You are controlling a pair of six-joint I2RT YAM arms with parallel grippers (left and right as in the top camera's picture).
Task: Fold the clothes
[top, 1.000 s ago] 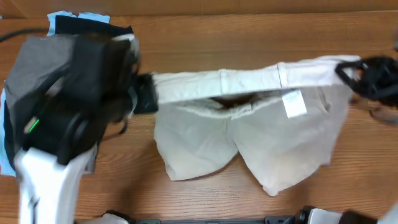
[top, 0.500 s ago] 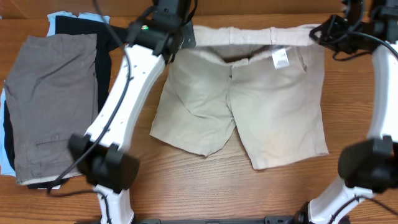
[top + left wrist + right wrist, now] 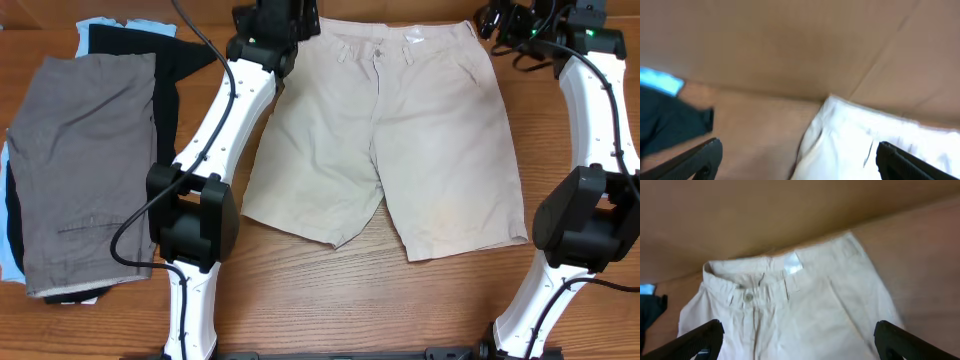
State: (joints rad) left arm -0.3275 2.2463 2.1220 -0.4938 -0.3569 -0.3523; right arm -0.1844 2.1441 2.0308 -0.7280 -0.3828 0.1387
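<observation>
While the left claw and the right claw are hanging released and empty, the light beige khaki shorts are lying flat, not yet folded, on the wooden desk beside the seemingly folded grey shorts.

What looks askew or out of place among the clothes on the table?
Nothing serious. The khaki shorts lie flat and spread. Only the left side is untidy: a black piece and a light-blue piece stick out unevenly from under the grey shorts.

Matt woven cloth: khaki shorts, grey shorts. Smooth grained wood, slight sheen: table.
</observation>
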